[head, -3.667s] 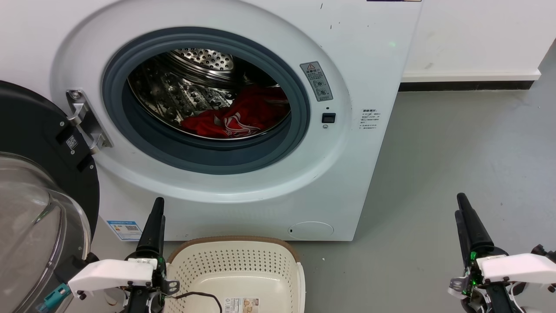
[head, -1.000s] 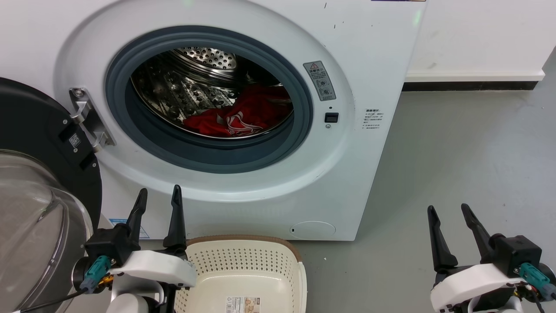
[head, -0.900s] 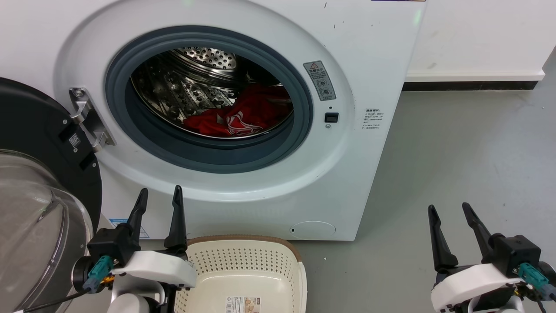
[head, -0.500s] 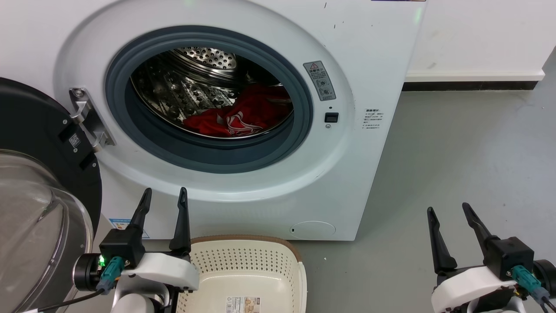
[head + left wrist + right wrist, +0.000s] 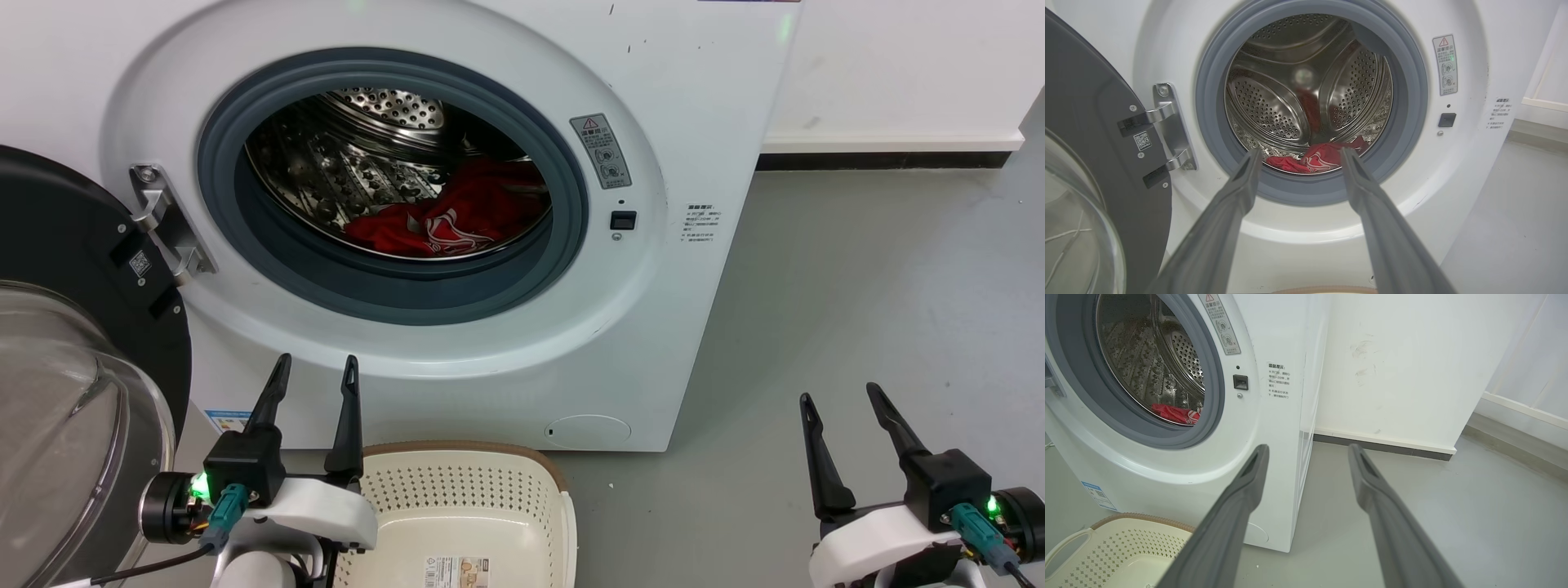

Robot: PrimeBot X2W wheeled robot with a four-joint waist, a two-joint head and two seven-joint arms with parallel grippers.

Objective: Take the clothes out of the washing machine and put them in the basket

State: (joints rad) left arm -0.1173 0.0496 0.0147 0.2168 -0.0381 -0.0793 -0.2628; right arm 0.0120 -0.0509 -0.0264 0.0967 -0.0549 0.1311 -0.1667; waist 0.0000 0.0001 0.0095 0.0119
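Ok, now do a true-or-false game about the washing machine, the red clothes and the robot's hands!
1. The red clothes lie in the drum of the washing machine. True.
2. The basket has clothes in it. False: no clothes are in it.
3. The door is open. True.
4. The left gripper holds a shirt. False: it is open and holds nothing.
5. The right gripper is open. True.
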